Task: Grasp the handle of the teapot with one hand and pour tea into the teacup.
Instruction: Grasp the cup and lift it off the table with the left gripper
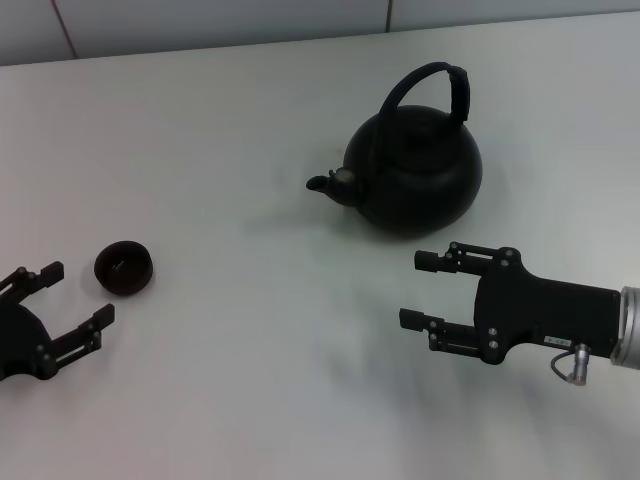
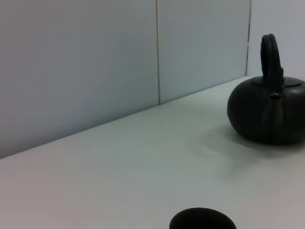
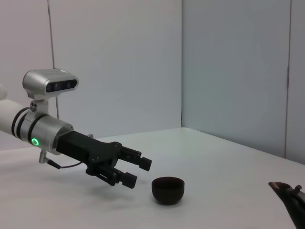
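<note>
Both black two-fingered grippers hover empty over the white table (image 1: 250, 330).

The right gripper (image 1: 428, 290), fingers spread wide, sits near the round matte-black teapot (image 1: 415, 170) with its arched handle (image 1: 440, 80); the left gripper (image 1: 72, 300), fingers parted, is beside the tiny dark-brown teacup (image 1: 124, 268).

Black pincer (image 1: 422, 290), silver forearm (image 1: 630, 325)

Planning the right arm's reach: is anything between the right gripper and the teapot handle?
Only the teapot body. In the head view, the open right gripper sits on the near side, bare table between them; the handle arches above.
</note>
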